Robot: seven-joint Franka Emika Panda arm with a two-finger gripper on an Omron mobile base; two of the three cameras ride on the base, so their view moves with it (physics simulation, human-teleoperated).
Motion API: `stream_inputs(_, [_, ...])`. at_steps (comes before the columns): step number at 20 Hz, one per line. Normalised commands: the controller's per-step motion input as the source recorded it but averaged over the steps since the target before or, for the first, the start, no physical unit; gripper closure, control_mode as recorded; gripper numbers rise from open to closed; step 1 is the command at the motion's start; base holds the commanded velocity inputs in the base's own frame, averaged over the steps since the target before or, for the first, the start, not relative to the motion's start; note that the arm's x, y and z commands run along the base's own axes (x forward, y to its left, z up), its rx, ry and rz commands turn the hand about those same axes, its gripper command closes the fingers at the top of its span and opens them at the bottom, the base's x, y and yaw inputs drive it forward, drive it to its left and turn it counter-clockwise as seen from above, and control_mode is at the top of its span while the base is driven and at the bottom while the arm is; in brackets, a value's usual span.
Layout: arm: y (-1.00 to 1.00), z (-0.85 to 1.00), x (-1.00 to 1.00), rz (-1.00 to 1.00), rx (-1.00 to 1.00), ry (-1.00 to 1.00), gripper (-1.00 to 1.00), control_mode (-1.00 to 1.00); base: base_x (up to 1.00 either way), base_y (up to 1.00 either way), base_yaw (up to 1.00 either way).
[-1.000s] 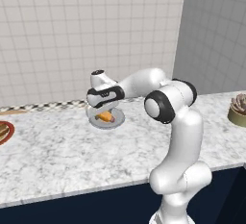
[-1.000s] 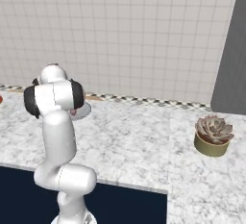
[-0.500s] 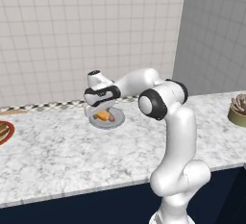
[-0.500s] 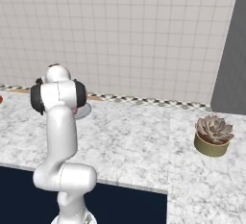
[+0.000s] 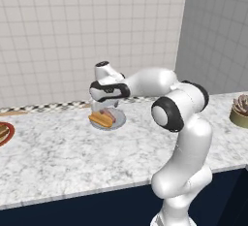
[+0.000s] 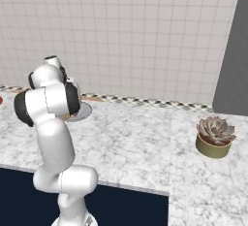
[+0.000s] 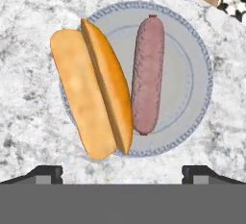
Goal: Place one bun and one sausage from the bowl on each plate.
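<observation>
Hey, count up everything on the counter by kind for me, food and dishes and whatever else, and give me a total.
Buns: 1
Sausages: 1
Grey plates: 1
Red-rimmed plates, partly in view at the left edge: 1
Potted succulents: 1
Food items on the red-rimmed plate: at least 1
Total: at least 6

A bun (image 7: 93,91) and a sausage (image 7: 147,74) are taking up the grey plate (image 7: 194,76) under the gripper (image 5: 103,109). Bare marble counter (image 5: 72,157) is lying open nearer and to the left. A potted succulent (image 6: 214,136) is standing far off to the right.
</observation>
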Motion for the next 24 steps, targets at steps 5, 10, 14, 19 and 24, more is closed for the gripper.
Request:
stream_inputs(5, [-0.75, 0.6, -1.0, 0.0, 0.11, -0.31, -1.0, -1.0, 0.0, 0.0, 0.0])
stream_inputs(10, [-0.64, 0.47, -1.0, 0.0, 0.09, -0.29, -1.0, -1.0, 0.0, 0.0, 0.0])
stream_inputs(14, [-0.31, 0.4, -1.0, 0.0, 0.0, -0.21, -1.0, -1.0, 0.0, 0.0, 0.0])
stream_inputs(19, [-0.77, 0.69, -1.0, 0.0, 0.09, -0.49, -1.0, -1.0, 0.0, 0.0, 0.0])
stream_inputs(24, [-0.95, 0.93, -0.94, -0.03, 0.2, -0.68, -1.0, -1.0, 0.0, 0.0, 0.0])
